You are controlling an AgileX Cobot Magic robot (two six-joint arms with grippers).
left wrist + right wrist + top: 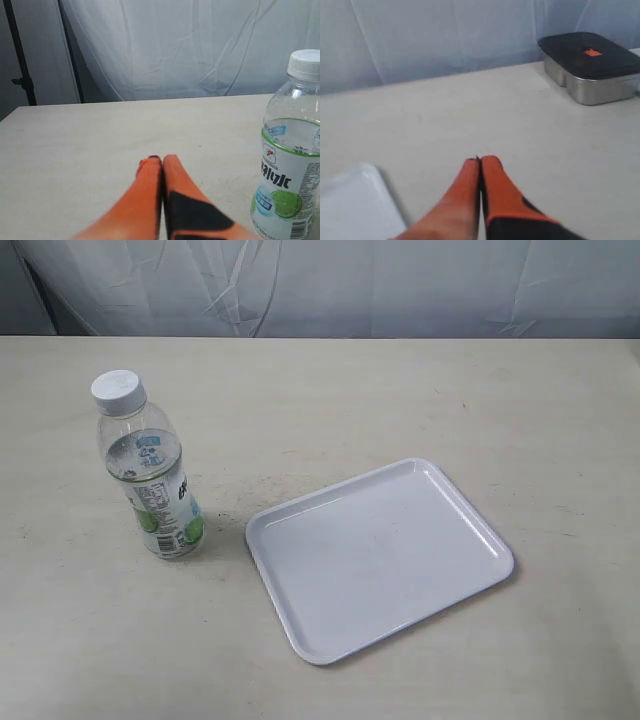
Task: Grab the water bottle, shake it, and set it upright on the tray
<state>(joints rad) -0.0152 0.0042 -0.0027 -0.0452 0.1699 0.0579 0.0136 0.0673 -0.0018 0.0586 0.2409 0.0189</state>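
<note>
Water bottle (150, 475) stood upright toward the table's (400, 390) left edge; tray (268, 585) lay flat beside it, apart; left fingers (149, 175) and right fingers (469, 177) were pressed together, empty.

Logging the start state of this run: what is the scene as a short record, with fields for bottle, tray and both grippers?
water bottle: upright on the table, capped, apart from the tray
tray: flat on the table, bottle not on it
left gripper: jaws shut, holding nothing, near bottle
right gripper: jaws shut, holding nothing
</note>
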